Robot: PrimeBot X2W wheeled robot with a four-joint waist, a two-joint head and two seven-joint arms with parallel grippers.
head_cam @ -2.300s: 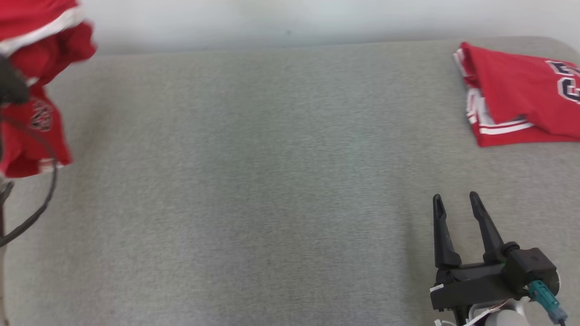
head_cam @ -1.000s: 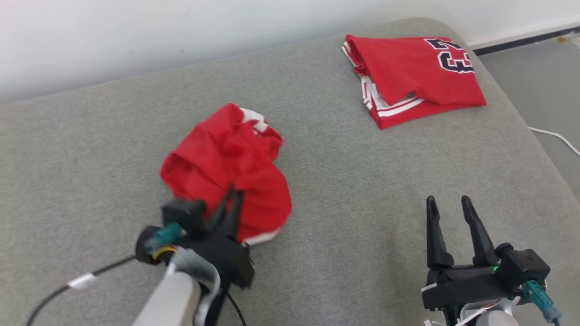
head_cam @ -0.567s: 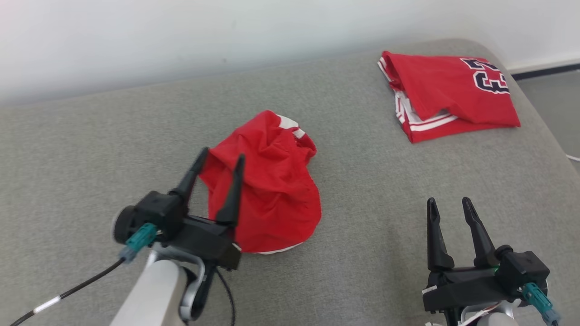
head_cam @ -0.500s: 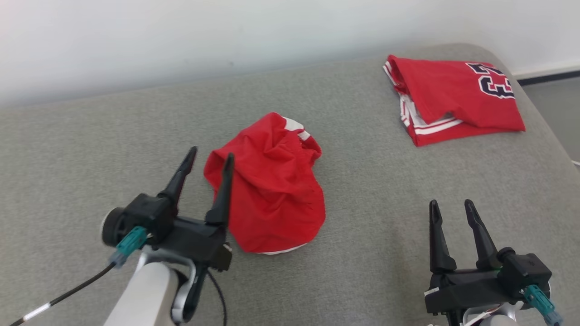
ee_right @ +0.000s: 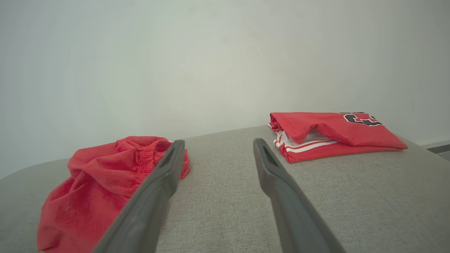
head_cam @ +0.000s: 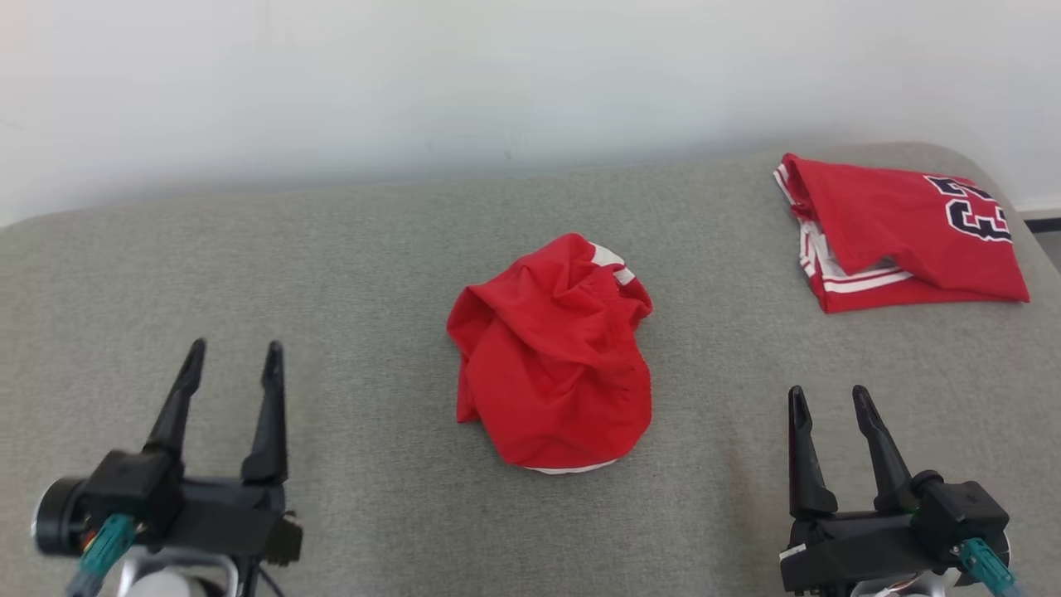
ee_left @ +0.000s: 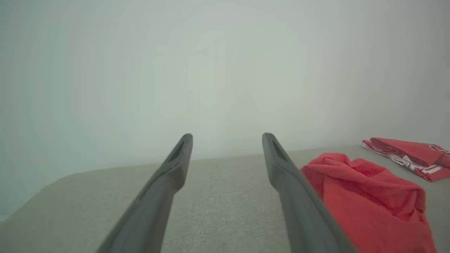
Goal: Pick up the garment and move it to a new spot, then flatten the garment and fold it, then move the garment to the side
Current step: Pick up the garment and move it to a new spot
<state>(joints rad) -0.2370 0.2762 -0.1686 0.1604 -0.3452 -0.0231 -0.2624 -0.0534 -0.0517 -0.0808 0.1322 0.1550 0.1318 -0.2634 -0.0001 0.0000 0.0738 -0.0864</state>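
Two open, empty: left end effector [head_cam: 235, 346], right end effector [head_cam: 829, 390]; crumpled garment [head_cam: 551, 356] btwn.

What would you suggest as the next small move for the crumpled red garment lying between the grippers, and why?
Probably bring the left gripper and right gripper in to opposite edges of the crumpled garment to start spreading it flat: it lies bunched and ungripped, and both flank it with jaws open and empty.
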